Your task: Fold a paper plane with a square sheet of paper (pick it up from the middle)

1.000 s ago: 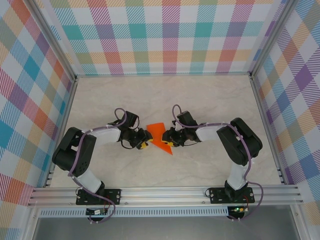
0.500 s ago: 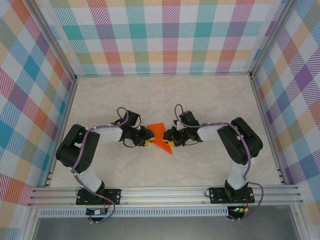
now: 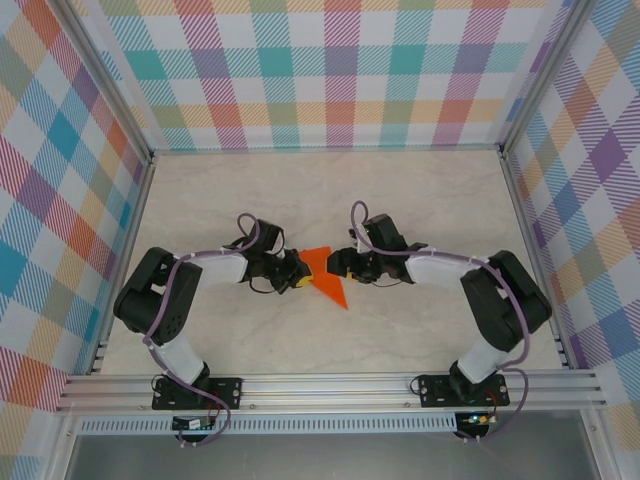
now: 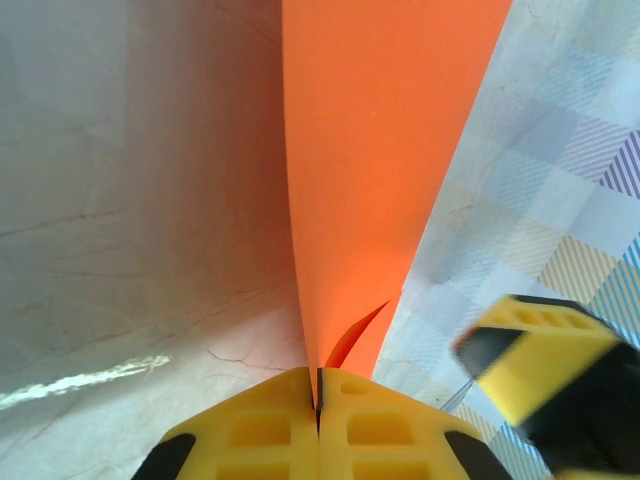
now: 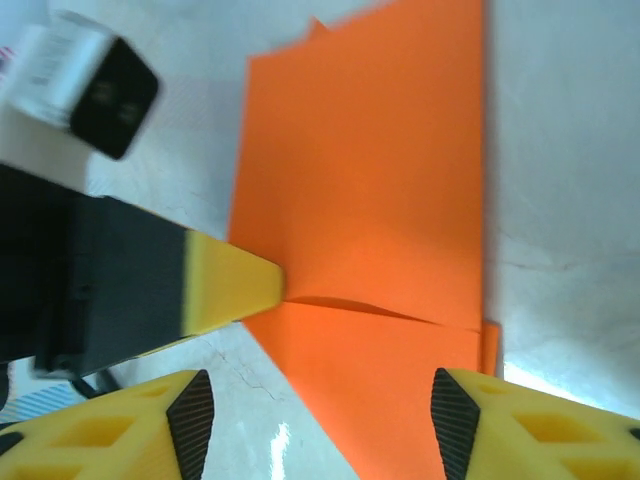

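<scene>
The orange sheet of paper (image 3: 325, 272) lies mid-table, folded into a pointed wedge whose tip aims at the near right. My left gripper (image 3: 297, 277) is at its left edge, yellow fingertips (image 4: 290, 420) pressed together with the paper's edge (image 4: 380, 170) pinched between them. A loose flap lifts slightly just beyond the pinch. My right gripper (image 3: 340, 264) is at the paper's right side, open, its two pads (image 5: 190, 420) spread wide over the folded paper (image 5: 370, 200) without touching it. In the right wrist view the left gripper's fingers (image 5: 225, 285) meet the paper's edge at a crease.
The pale marble tabletop (image 3: 420, 200) is ringed by chequered walls (image 3: 330, 70) and aluminium posts. A metal rail (image 3: 330, 385) runs along the near edge, carrying both arm bases. The right gripper's yellow finger (image 4: 545, 360) hangs close beside the left gripper.
The left gripper moved right and shut on the paper's left edge. The right gripper opened, let go of the paper and drew back slightly towards the far right.
</scene>
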Available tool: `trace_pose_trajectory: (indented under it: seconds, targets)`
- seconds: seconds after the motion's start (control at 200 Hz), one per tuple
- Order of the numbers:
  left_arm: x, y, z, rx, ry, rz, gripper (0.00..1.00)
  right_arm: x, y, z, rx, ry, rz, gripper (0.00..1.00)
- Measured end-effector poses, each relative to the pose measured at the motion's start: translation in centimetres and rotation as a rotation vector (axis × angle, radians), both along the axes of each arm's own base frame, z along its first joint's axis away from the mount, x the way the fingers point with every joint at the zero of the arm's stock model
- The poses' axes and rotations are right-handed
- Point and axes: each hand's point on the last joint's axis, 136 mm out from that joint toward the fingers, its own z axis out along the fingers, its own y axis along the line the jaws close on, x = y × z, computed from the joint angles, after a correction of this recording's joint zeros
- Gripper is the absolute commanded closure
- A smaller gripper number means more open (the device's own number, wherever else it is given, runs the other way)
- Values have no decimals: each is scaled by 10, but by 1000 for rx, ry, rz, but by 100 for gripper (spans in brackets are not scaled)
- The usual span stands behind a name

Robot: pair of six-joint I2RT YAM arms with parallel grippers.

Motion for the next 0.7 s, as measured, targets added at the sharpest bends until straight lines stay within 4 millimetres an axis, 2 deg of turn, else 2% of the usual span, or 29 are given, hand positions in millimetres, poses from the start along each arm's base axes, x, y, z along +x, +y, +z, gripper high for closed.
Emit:
trace_pose_trajectory:
  seconds: [0.115,0.2,0.305,0.495,0.7]
  targets:
    - [2,-3,3,2,1,6,99,-6,-2,23,-69,-224,39,39]
    - [3,-4,5,6,10,15,99,-18,-5,24,-144,-351,80,39]
    - [4,-3,6,14,20,23,99,-31,-7,15,-244,-470,141,38]
    - [6,-4,8,21,29,34,99,-38,0,3,-393,-639,237,36]
    - [7,-5,10,25,35,40,99,-48,15,-29,-543,-724,370,39]
